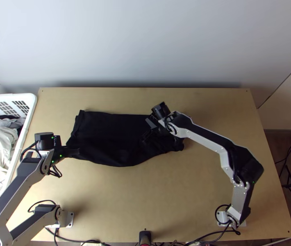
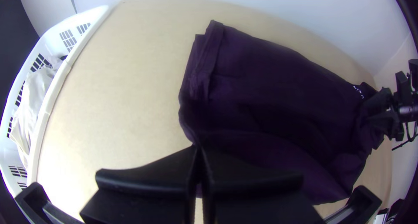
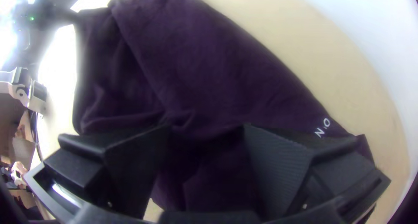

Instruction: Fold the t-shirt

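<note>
The black t-shirt [image 1: 108, 137] lies folded over in a wide band across the table, its lower edge sagging in a curve and its right part wrinkled. At its left end my left gripper [image 1: 78, 151] is closed on the near corner; in the left wrist view the fingers of the left gripper [image 2: 198, 149] meet on the edge of the dark cloth [image 2: 278, 89]. Over the shirt's right part, my right gripper [image 1: 146, 128] is open. The right wrist view has the right gripper [image 3: 207, 128] with its fingers wide apart and wrinkled cloth [image 3: 209, 163] between and below them.
A white laundry basket [image 1: 30, 110] holding clothes stands against the table's left side. Bare wood [image 1: 145, 197] lies between the shirt and the near edge, where a small black device [image 1: 145, 237] and cables sit. A wall rises behind the table.
</note>
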`<state>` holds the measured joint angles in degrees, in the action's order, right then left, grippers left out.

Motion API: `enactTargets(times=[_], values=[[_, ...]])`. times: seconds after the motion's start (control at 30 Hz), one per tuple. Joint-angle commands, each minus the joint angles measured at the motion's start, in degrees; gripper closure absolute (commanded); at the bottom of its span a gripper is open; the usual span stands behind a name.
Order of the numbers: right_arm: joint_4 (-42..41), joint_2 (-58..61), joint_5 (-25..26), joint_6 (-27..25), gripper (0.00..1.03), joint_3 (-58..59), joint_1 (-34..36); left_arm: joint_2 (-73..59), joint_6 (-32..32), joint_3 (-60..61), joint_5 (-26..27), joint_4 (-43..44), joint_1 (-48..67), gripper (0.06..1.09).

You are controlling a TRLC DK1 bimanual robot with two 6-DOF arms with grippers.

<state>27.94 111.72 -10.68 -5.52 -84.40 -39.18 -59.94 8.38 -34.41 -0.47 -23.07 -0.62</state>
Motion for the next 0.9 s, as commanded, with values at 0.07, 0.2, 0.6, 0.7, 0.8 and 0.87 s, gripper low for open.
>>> enactTargets(times=[0.07,0.2,0.6,0.7,0.8,0.87], values=[[2.64,-10.91,0.13,0.07,0.19,2.57,0.07,0.09,0.49,0.84,0.38,0.39,0.18,1.05],[4.22,-16.89,0.22,-1.07,0.19,6.79,-2.13,0.18,0.49,1.37,0.38,0.75,0.27,1.05],[8.35,-22.42,0.31,-3.80,0.20,17.96,-12.24,1.14,0.58,2.69,0.38,1.71,0.18,1.05],[7.12,-21.02,1.01,-3.89,0.20,19.10,-12.24,1.14,1.20,3.65,0.38,2.50,0.18,1.05],[6.33,-19.35,2.77,-5.91,0.20,19.36,-12.15,1.50,1.46,5.06,0.47,3.38,0.18,1.05],[5.01,-18.82,4.79,-8.28,0.20,20.24,-12.15,1.67,1.64,5.85,0.73,4.26,0.18,1.05]])
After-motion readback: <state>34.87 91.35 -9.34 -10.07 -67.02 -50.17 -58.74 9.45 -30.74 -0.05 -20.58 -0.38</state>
